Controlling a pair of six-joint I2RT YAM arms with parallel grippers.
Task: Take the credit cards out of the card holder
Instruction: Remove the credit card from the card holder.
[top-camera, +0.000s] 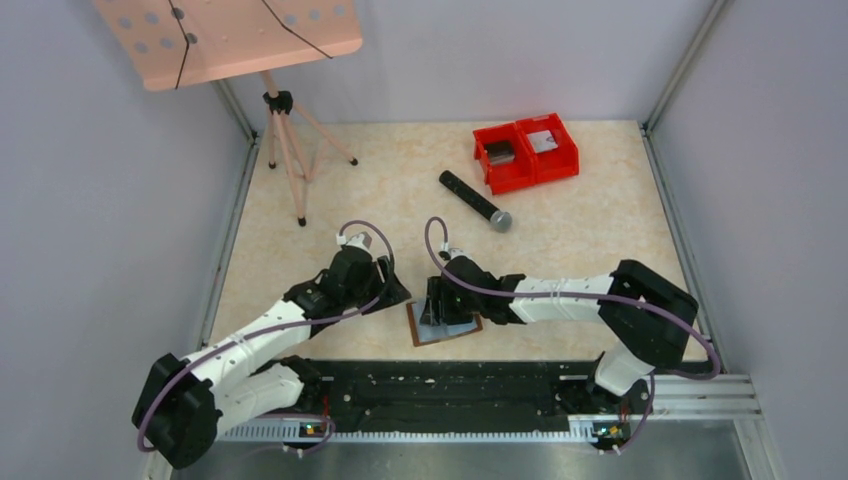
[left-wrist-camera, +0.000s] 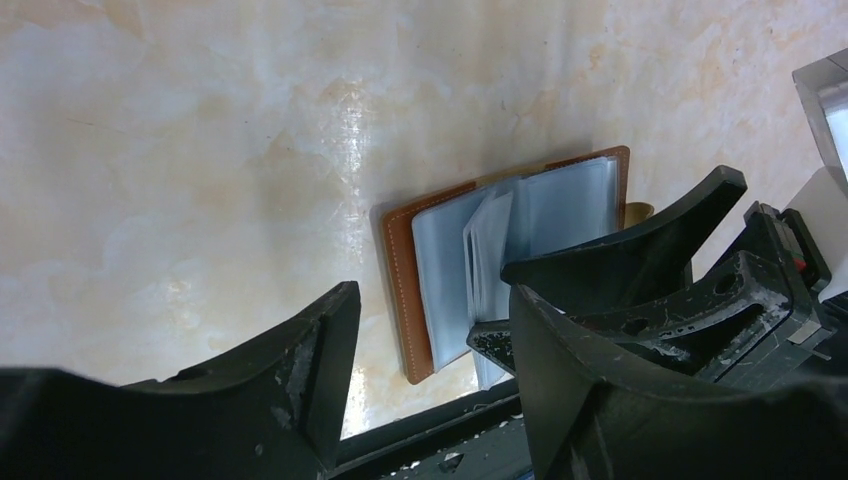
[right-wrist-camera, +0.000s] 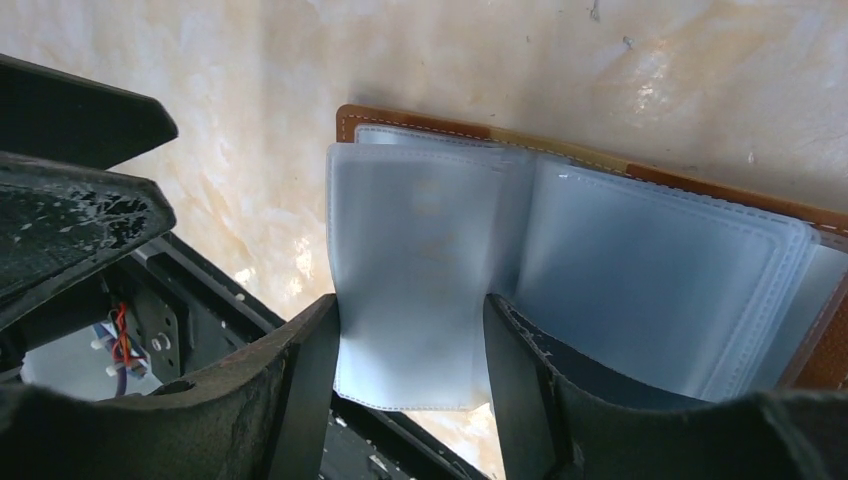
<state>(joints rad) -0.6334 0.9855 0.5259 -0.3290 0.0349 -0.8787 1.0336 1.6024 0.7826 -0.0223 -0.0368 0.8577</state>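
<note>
A black rail (top-camera: 440, 395) is running along the near edge of the table (top-camera: 620, 220), with both arm bases sitting toward its ends; just beyond it the card holder (top-camera: 445, 330) is lying open and flat on the table, brown leather cover down, its grey-blue clear sleeves facing up and fanning a little at the spine; the right gripper (right-wrist-camera: 410, 305) is hanging directly over those sleeves, its jaws standing apart with one sleeve page showing in the gap between them; its fingers (right-wrist-camera: 520, 380) are overlapping that page on either side, though whether they are pressing on it I cannot tell; the left gripper (left-wrist-camera: 432, 300) is hovering just to the left of the holder, jaws wide apart and holding nothing, the holder's stitched edge showing through the gap in the left wrist view; whether the sleeves are carrying cards I cannot tell. Farther out, well apart from both grippers, a black cylinder (top-camera: 473, 199) with a grey end is lying aslant on the table; beyond it the red twin bins (top-camera: 526, 151) are sitting near the back wall, each holding a small greyish item; at the far left a wooden tripod (top-camera: 287, 150) is standing and carrying a pale pink perforated board (top-camera: 230, 35).
</note>
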